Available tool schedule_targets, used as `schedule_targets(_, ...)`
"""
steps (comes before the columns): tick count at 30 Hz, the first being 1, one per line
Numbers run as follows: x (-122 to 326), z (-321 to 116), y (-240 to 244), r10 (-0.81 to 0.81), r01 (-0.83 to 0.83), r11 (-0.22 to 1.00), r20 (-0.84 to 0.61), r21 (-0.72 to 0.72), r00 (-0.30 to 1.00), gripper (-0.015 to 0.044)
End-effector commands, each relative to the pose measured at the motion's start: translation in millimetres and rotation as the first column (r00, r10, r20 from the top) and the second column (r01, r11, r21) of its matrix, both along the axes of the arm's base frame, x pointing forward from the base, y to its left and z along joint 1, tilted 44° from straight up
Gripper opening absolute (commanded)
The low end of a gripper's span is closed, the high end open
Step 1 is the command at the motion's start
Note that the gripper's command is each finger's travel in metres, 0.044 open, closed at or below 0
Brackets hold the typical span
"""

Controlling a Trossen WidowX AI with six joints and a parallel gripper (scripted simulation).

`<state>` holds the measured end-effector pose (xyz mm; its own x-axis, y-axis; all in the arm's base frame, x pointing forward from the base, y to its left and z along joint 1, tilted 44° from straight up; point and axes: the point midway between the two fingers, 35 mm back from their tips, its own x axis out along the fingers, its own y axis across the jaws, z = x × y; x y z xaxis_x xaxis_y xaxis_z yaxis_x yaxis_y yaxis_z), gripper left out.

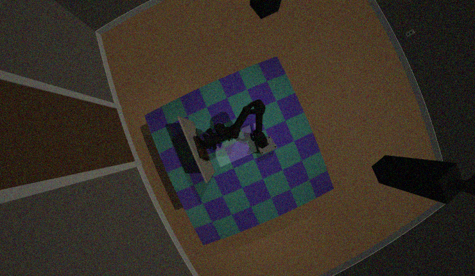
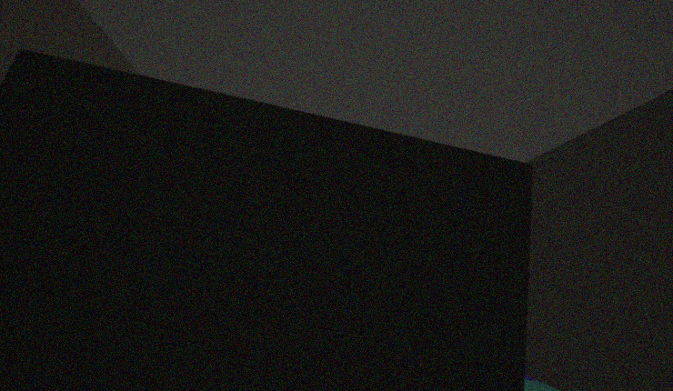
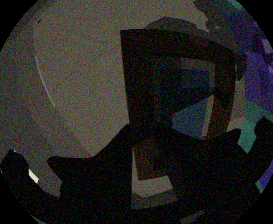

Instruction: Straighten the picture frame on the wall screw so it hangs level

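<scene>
The picture frame (image 1: 203, 155) (image 3: 138, 80), with a dark brown border and a blue picture, is in front of the pale upright wall panel (image 1: 207, 172) (image 3: 82, 65). My gripper (image 1: 202, 142) (image 3: 140, 127) is shut on the frame's border, low on its left side in the wrist view. The dark fingers cover part of the border and of the picture's lower edge. The screw and the notched strip are hidden. The views are dark and the wrist view is strongly curved, so I cannot tell how level the frame is. The exterior view shows neither frame nor gripper.
The arm (image 1: 244, 114) reaches over the purple and green checkered table top (image 1: 256, 188) from its base plate (image 1: 268, 147). A large black shape (image 2: 256, 243) fills most of the exterior view. Another dark object (image 1: 411, 176) stands at the right in the top view.
</scene>
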<state>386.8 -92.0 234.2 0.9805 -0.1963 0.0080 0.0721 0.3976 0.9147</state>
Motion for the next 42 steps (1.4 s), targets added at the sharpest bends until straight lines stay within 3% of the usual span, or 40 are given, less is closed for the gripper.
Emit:
schedule_targets(1, -0.1, 0.2, -0.1, -0.001, 0.001, 1.0, 0.0, -0.001, 1.0, 0.0)
schedule_targets(42, 0.0, -1.3, -0.2, -0.006, -0.002, 0.978, -0.041, -0.206, 0.999, 0.0)
